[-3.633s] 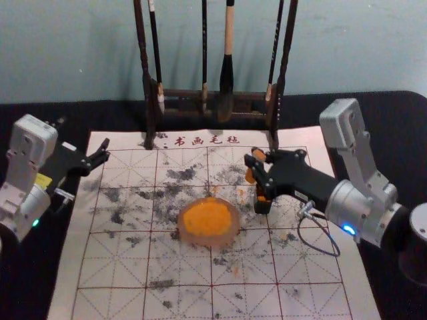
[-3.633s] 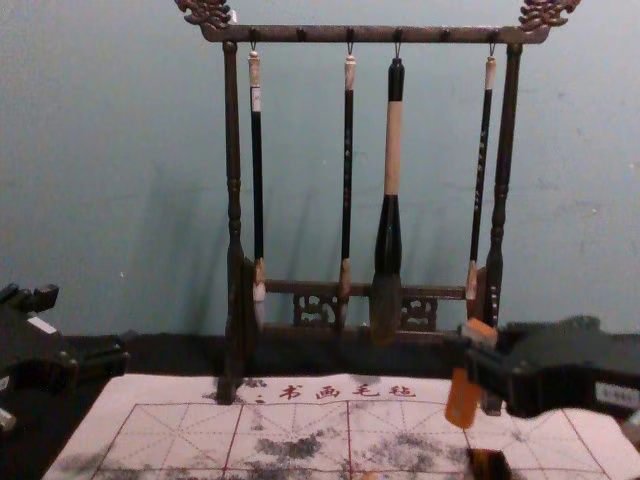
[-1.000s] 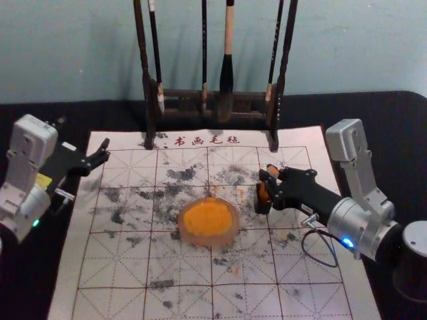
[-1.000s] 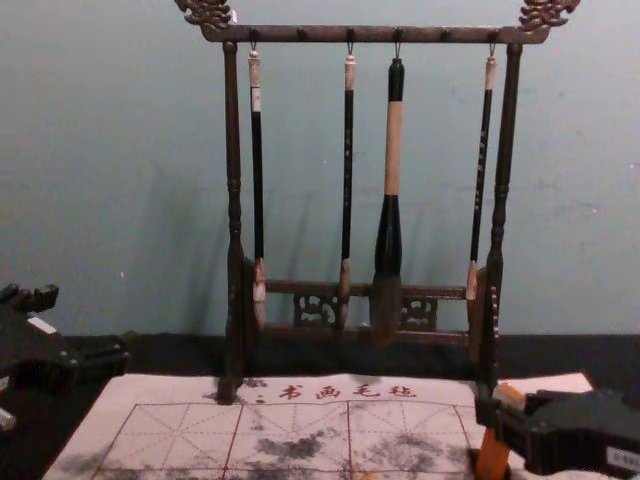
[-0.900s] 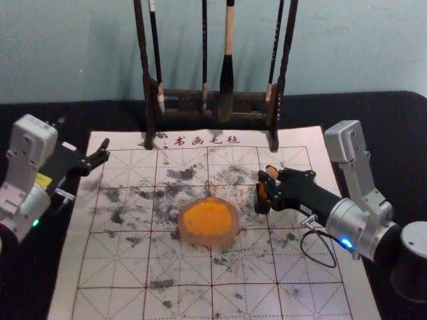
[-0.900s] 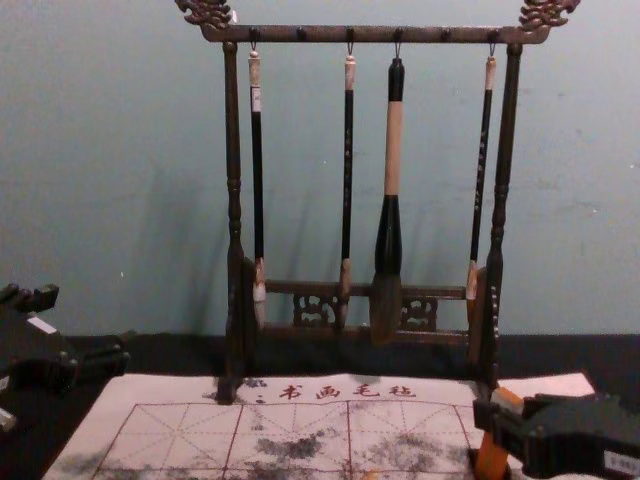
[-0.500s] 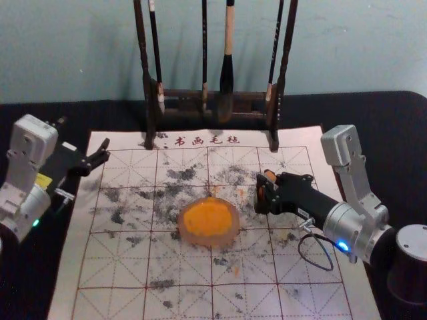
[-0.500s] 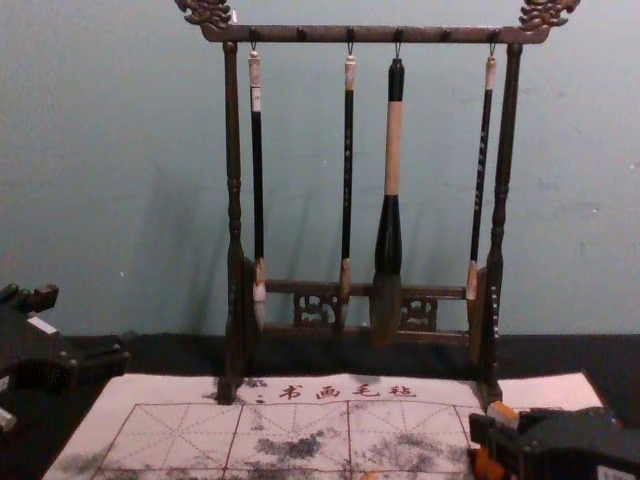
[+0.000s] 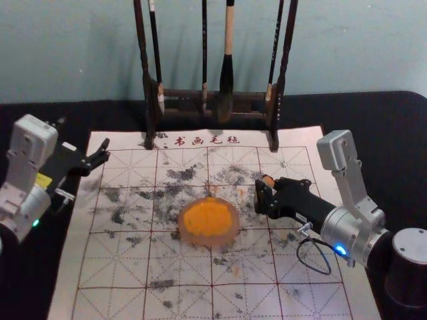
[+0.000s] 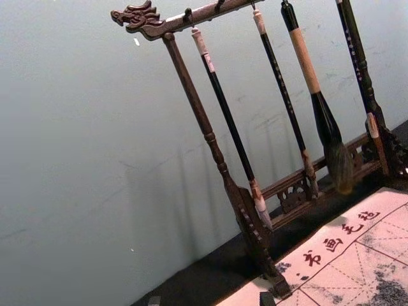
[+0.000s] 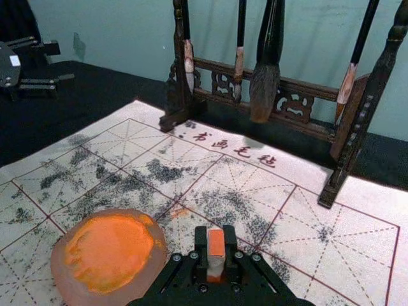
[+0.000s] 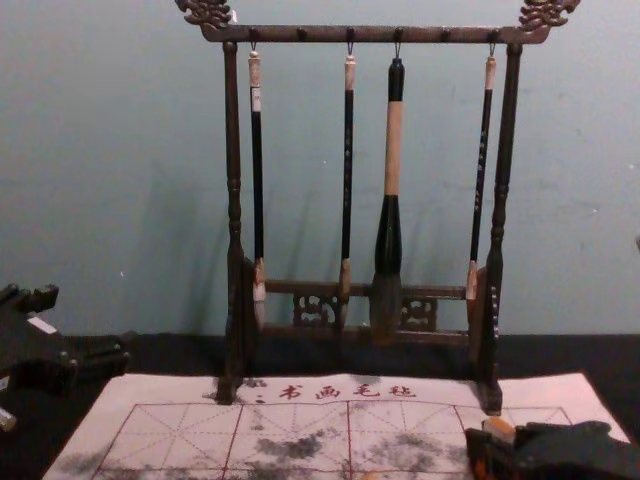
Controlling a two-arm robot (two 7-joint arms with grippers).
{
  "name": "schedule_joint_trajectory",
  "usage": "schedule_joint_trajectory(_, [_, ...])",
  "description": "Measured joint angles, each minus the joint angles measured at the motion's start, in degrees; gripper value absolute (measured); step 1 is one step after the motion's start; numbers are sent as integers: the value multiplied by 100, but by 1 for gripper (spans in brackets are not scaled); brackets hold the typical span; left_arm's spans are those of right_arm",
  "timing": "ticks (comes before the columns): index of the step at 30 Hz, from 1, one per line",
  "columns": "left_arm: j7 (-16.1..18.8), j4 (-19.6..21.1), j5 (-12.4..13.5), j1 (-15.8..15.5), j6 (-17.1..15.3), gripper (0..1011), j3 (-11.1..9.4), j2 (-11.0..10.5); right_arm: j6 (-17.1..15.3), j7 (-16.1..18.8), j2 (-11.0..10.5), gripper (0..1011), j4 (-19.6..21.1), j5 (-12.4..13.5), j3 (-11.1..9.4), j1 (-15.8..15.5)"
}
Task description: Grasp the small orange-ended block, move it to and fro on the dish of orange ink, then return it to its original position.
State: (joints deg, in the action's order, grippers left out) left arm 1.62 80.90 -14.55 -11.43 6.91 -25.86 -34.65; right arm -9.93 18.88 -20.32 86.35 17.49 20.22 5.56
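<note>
In the head view my right gripper (image 9: 265, 195) is right of the ink dish, shut on the small block (image 9: 268, 181), whose orange top pokes up between the fingers. Low over the felt, the hand covers most of the small dark holder beneath the block, so how deep the block sits is hidden. The right wrist view has the gripper (image 11: 217, 252) closed around the upright block (image 11: 217, 241), clear of the dish of orange ink (image 11: 111, 252). My left gripper (image 9: 101, 155) stays parked at the felt's far left corner, fingers apart; its tips (image 10: 211, 300) edge into the left wrist view.
A wooden rack (image 12: 370, 35) with several hanging brushes stands behind the felt mat (image 9: 180, 267). Its right foot (image 9: 274, 141) is just beyond the right gripper. The ink dish (image 9: 230, 239) lies near the mat's middle.
My right gripper, holding the block, has come down and slightly nearer my body, over the dark holder; less of the block shows. The left arm and the dish have stayed put.
</note>
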Motion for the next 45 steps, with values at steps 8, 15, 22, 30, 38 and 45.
schedule_joint_trajectory(8, [0, 0, 0, 0, 0, 1001, 0, 0, -37, 5, -2, 111, -13, -50, 34, 12])
schedule_joint_trajectory(15, [0, 0, 0, 0, 0, 1001, 0, 0, -37, 5, -4, 111, -13, -48, 29, 12])
schedule_joint_trajectory(22, [0, 0, 0, 0, 0, 1002, 0, 0, -37, 4, -4, 207, -13, -40, 25, 8])
schedule_joint_trajectory(30, [0, 0, 0, 0, 0, 1001, 0, 0, -34, 3, -4, 448, -10, -36, 20, 5])
schedule_joint_trajectory(38, [0, 0, 0, 0, 0, 1001, 0, 0, -33, 3, -4, 711, -6, -32, 20, 4])
schedule_joint_trajectory(45, [0, 0, 0, 0, 0, 1001, 0, 0, -33, 3, -4, 909, -6, -27, 20, 4])
